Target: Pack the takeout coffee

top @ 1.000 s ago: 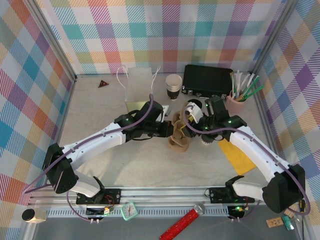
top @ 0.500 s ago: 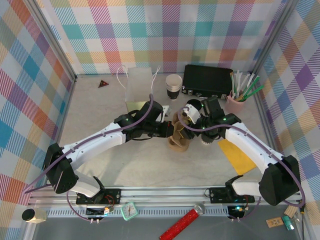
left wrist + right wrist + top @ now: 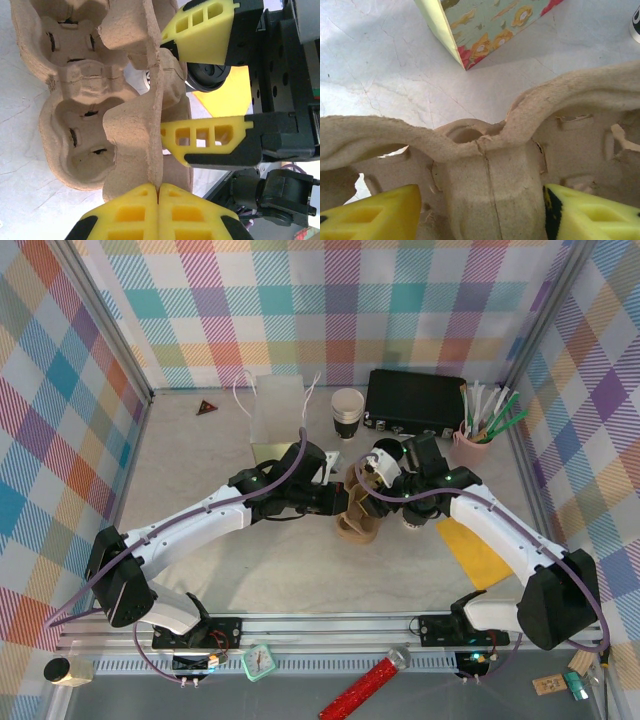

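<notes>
While left jaws pinch the cup tray (image 3: 356,528) and right jaws straddle it half open, I see the coffee (image 3: 410,521) just right of them.

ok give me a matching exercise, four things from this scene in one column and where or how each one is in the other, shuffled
Things:
1 left gripper
2 right gripper
3 lidless paper cup
4 yellow sheet

Places or states:
A upright, left of the black box
B shut on the cardboard cup carrier edge
C lying flat, right of the carrier
D open, fingers either side of the carrier's middle

Pairs: 1-B, 2-D, 3-A, 4-C
</notes>
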